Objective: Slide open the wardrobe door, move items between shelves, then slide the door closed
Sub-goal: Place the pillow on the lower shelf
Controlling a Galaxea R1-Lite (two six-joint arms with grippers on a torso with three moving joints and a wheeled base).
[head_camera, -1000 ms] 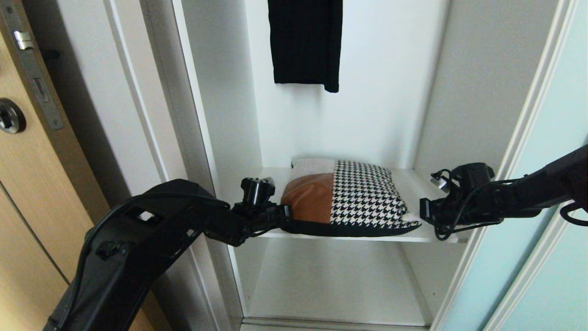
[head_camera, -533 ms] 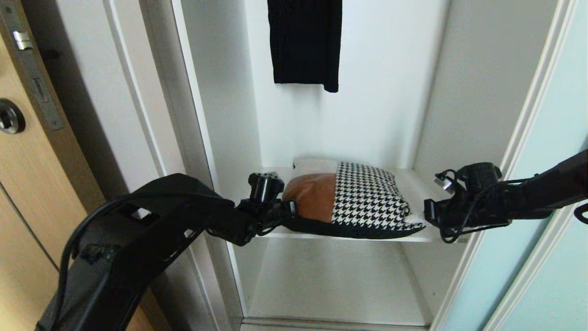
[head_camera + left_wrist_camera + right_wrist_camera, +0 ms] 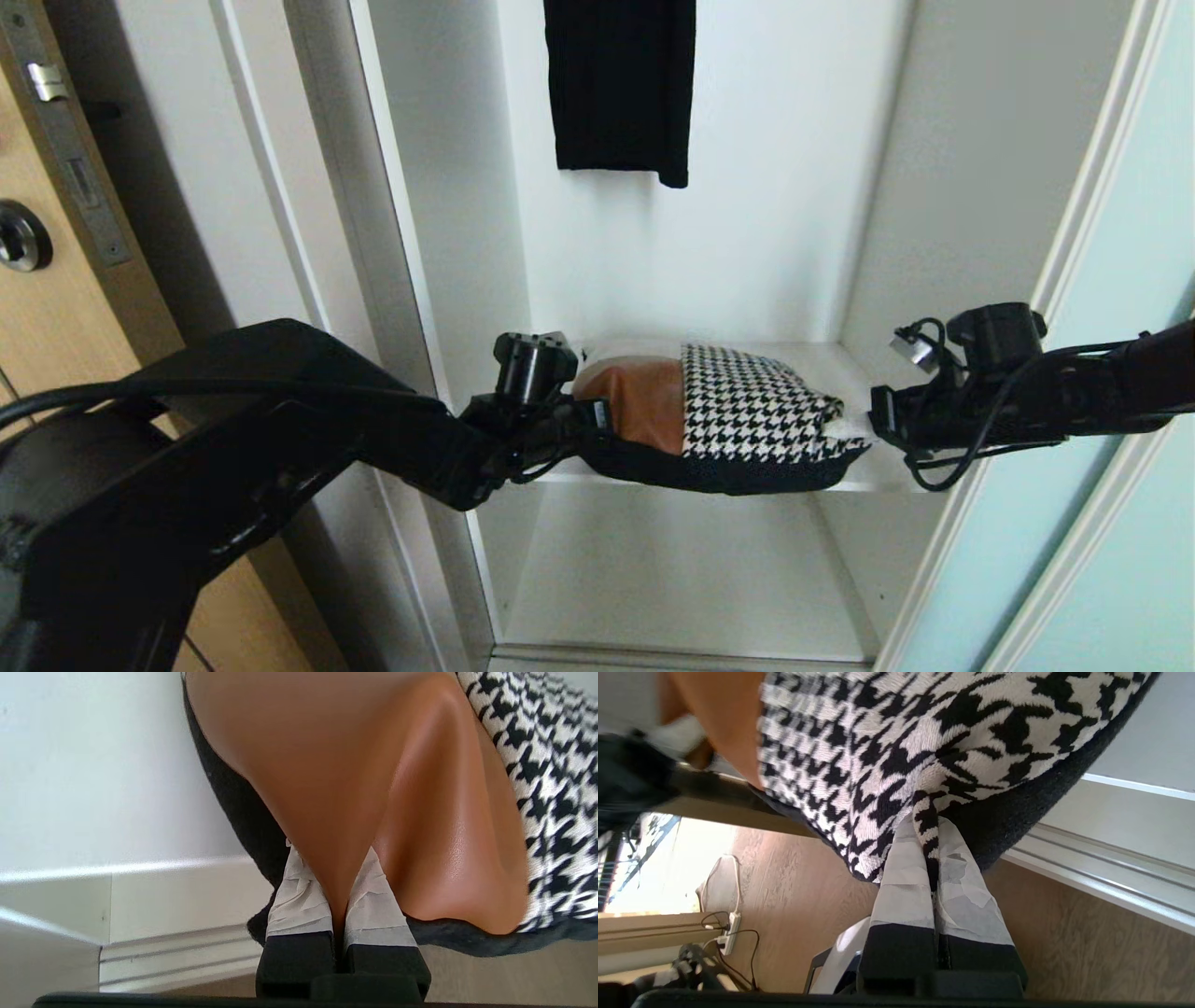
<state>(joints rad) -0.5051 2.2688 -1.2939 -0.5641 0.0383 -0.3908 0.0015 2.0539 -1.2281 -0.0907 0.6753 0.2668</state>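
While both arms reach into the wardrobe: the scene stands so.
Cushion (image 3: pixel 738 420): held between the two hands at the front edge of the upper shelf (image 3: pixel 840 359).
Left hand (image 3: pixel 338 900): pinching the brown leather corner (fingers pressed tight on a fold).
Right hand (image 3: pixel 933 868): pinching the houndstooth corner.
Sliding wardrobe door (image 3: pixel 1120 448): at the right, opening uncovered.
Black garment (image 3: pixel 621 84): hanging above.

Left gripper (image 3: pixel 335 891) pinched on the cushion (image 3: pixel 373 788) (brown leather patch), taped fingers (image 3: pixel 299 896) together.
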